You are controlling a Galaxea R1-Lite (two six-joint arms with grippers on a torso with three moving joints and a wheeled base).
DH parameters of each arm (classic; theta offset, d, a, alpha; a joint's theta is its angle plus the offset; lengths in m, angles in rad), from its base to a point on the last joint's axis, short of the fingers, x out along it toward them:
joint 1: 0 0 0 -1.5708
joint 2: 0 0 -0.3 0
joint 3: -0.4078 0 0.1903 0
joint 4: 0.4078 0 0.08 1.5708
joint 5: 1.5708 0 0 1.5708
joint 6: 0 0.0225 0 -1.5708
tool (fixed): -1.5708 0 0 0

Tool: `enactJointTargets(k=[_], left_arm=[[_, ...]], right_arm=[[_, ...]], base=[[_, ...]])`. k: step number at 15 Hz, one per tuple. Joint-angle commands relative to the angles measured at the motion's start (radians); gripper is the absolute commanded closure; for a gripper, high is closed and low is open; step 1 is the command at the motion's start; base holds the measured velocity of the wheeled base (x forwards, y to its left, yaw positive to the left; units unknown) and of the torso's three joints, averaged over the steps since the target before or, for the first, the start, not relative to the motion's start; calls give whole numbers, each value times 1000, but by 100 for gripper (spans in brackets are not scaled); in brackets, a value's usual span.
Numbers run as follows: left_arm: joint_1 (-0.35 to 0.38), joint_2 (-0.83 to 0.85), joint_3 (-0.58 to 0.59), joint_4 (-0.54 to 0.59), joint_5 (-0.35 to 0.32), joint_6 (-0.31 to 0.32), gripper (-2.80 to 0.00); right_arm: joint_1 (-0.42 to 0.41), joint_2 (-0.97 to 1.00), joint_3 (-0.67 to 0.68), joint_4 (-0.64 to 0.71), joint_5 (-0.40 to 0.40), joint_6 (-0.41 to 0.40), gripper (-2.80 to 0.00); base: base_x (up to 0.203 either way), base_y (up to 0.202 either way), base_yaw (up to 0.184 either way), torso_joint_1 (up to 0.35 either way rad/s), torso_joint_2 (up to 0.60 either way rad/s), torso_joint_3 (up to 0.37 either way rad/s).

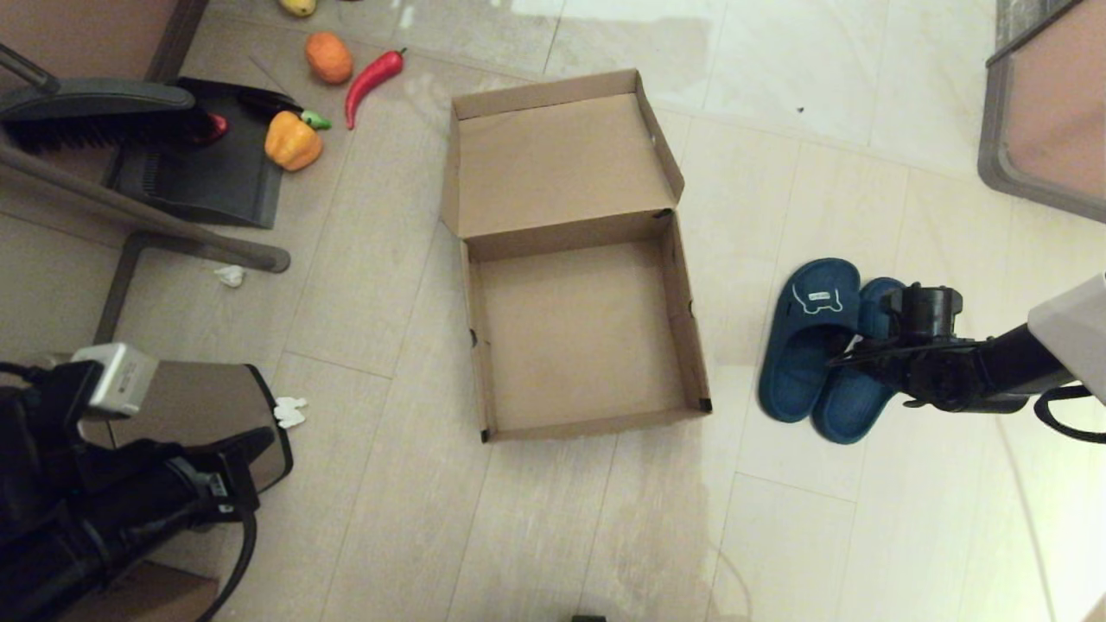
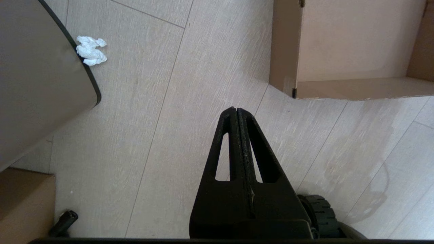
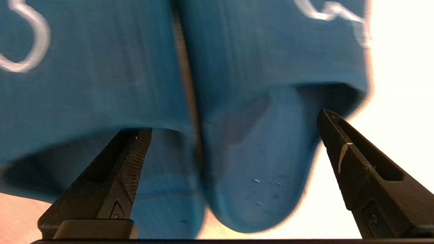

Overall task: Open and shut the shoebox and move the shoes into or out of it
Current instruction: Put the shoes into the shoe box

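Shoebox (image 1: pixel 579 345) sitting open on the floor (image 1: pixel 553 536) dead center of the head view, flap lid folded back toward 12 o'clock, nothing inside but bare cardboard. Dark tape patches at the near corners.

Shoes (image 1: pixel 816 354) parked side by side on the floor at 3 o'clock from the box, apart from its wall, toes pointing toward 12. White outline logo visible on the strap of the one nearer the box.

Right end effector (image 3: pixel 234 125) down over the pair, right at the strap openings. Spread wide in the wrist view: one finger (image 3: pixel 132 152) tucked under the strap of one sandal, the other finger (image 3: pixel 342 145) out past the edge of the other one. Not clamped on anything, just straddling them.

Left end effector (image 2: pixel 236 112) parked high at 8 o'clock from the box, pinched fully closed with nothing between the fingers, hanging over bare floor just off the box's near corner.

Other stuff lying around: tan bin (image 1: pixel 207 415) by the left arm with a crumpled white tissue (image 1: pixel 289 412) next to it, dustpan (image 1: pixel 207 164) and brush (image 1: pixel 95 117) at 10 o'clock, plus an orange (image 1: pixel 328 57), a red chili (image 1: pixel 371 79) and a yellow-orange bell pepper (image 1: pixel 294 141) scattered up there.
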Motion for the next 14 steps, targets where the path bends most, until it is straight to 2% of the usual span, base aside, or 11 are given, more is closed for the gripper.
enactJointTargets(k=[1,3,12,13,14], left_arm=[[0,14,-3,-4,1,2,0],[0,12,-3,-4,1,18,0],[0,-2,-1,-5,1,20,0],[1,-3,-1,-5,2,20,0],[2,-5,-1,-5,2,20,0]], right_arm=[[-3,23,-25,-3,2,2,-280],[-3,45,-83,5,7,1,-280],[-3,154,-309,103,-2,-7,-280],[-3,159,-324,115,-2,-7,0],[-2,160,-330,119,-2,-9,0]], base=[[0,0,0,0,0,0],[0,0,0,0,0,0],[0,0,0,0,0,0],[0,0,0,0,0,0],[0,0,0,0,0,0]])
